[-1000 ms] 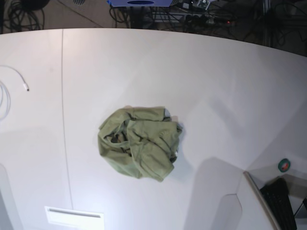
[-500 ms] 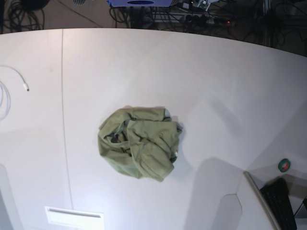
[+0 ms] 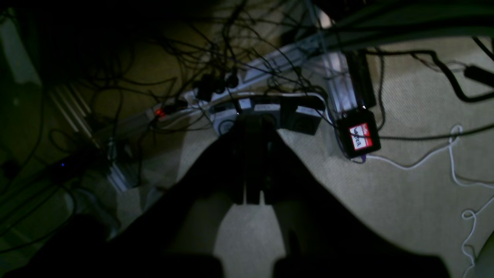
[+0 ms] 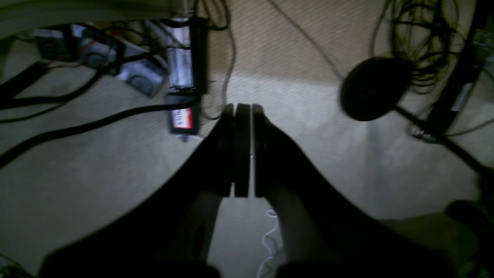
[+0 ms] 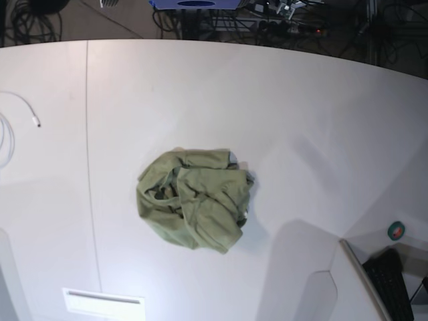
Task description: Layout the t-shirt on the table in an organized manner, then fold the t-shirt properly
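At the bottom of the base view we see only the near strip of the white surface (image 5: 301, 120), with a pale rectangular plate (image 5: 103, 302) at lower left and a dark keyboard-like object (image 5: 391, 284) at lower right beyond its edge. Neither of our arms shows there. Both wrist views look down at carpeted floor and cables, which suggests to us that the arms hang parked off the surface, below or beside it.

The left tool (image 3: 252, 164) has its jaws pressed together and holds nothing. The right tool (image 4: 242, 150) is likewise closed and empty.

Just left of the frame's centre the t-shirt (image 5: 194, 200) lies in a crumpled olive heap, folds bunched over one another, sleeves and neck impossible to tell apart. We judge the layout step not yet begun; the bundle sits central, probably so both arms can reach it.

At the left edge a white cable (image 5: 20, 107) curls, well apart. A thin seam (image 5: 87, 134) runs toward the curved far edge.
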